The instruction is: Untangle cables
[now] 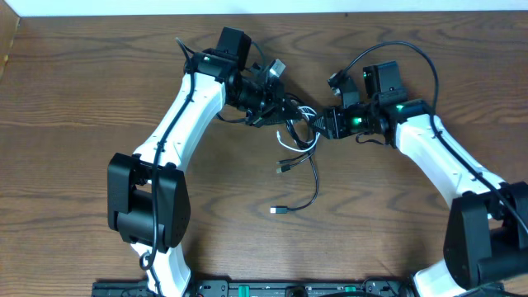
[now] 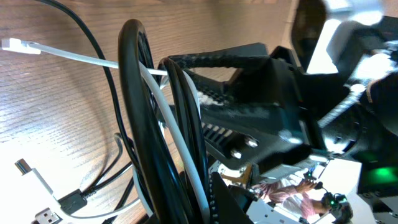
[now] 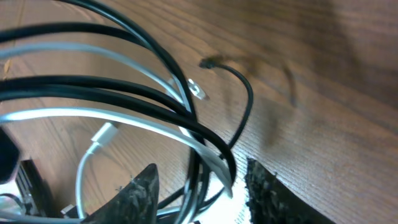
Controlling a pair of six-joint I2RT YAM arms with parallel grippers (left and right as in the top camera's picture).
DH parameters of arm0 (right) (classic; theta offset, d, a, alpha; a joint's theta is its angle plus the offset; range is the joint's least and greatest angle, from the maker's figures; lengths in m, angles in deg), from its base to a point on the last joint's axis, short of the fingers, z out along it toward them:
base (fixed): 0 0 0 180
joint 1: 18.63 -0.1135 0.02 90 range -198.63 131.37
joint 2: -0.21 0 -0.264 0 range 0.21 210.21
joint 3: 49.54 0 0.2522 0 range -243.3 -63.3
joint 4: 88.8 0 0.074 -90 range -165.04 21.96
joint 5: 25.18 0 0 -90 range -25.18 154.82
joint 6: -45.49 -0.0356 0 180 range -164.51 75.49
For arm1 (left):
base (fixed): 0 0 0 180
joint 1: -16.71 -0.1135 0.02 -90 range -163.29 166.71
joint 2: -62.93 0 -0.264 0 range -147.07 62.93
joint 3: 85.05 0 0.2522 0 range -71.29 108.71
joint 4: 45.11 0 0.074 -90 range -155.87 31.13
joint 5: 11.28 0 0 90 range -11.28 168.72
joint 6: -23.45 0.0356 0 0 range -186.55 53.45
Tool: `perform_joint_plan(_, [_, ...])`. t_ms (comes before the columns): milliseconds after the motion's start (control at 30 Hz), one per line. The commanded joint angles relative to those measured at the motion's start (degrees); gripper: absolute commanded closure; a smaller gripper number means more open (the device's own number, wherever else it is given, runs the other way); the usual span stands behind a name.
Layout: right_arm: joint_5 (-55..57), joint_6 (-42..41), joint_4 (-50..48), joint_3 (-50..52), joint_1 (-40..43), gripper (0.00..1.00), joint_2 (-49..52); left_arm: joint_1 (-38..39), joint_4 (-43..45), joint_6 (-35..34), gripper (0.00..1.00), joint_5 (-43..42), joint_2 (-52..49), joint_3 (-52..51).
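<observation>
The cables [image 1: 301,124] are bunched in a knot of loops at the middle of the tabletop [image 1: 82,82], lifted between the two arms. The black cord [image 1: 313,177] trails down from the knot to a free plug lying flat, while the white cord [image 1: 290,142] curls just beneath it. In the right wrist view the right tool [image 3: 205,193] has its jaws standing well apart. Several black and white strands run through the gap, and nothing looks pinched. The left tool [image 1: 285,107] is pressed into the same bundle. Its wrist view is filled with loops draped close across the lens, so I cannot tell whether it is gripping anything. The main danger, as I judge it, is that drawing the arms apart with loops hooked over a finger would cinch the knot tighter instead of freeing it. A plug could also catch inside a loop, or a cord could snag on the arms' own wiring.
</observation>
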Motion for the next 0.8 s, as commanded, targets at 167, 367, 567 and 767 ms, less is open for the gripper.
perform_joint_plan(167, [1.31, -0.92, 0.07, 0.33, -0.61, 0.8, 2.84, -0.31, 0.24, 0.5, 0.93, -1.62, 0.0, 0.09])
perform_joint_plan(367, [5.22, -1.86, 0.33, 0.33, -0.55, 0.99, 2.86, -0.31, 0.66, 0.5, 0.93, -1.6, 0.0, 0.09])
perform_joint_plan(567, [18.53, -11.52, 3.98, 0.33, 0.24, 0.99, 2.86, -0.33, 0.68, 0.5, 0.92, -1.62, 0.0, 0.09])
perform_joint_plan(767, [32.59, -22.01, 10.25, 0.68, 0.31, 0.99, 2.86, -0.33, 0.68, 0.52, 0.92, -1.6, 0.0, 0.09])
